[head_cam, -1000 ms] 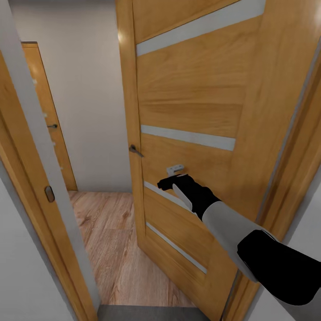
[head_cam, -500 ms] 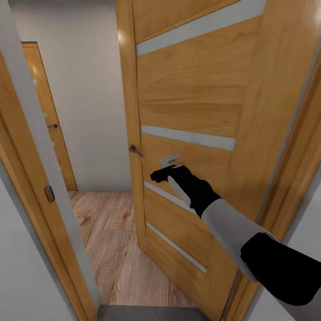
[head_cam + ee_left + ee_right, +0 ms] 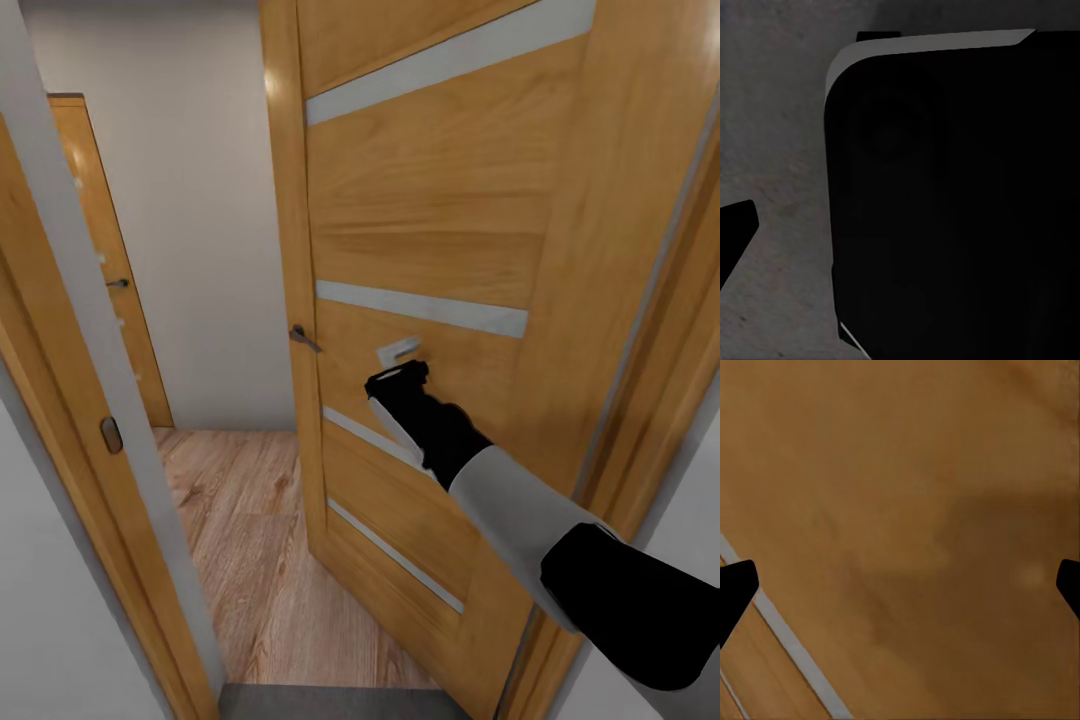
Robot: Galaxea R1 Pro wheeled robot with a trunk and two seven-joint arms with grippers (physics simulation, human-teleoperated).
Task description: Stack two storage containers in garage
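Here, right hand (image 3: 398, 377) against the wooden door (image 3: 440, 230), fingers spread apart; left hand's state unclear.

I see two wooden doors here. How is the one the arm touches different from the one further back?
The near door stands swung open, with the right gripper against its face; the far door looks shut in its frame, with nothing near it. The near door has pale horizontal stripes; none can be made out on the far door, seen at a steep angle. Both are honey-coloured wood with a dark lever handle.

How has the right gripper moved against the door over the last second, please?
Yes. The right gripper shifted slightly up the door panel, ending nearer the pale stripe above it and no closer to the door handle.
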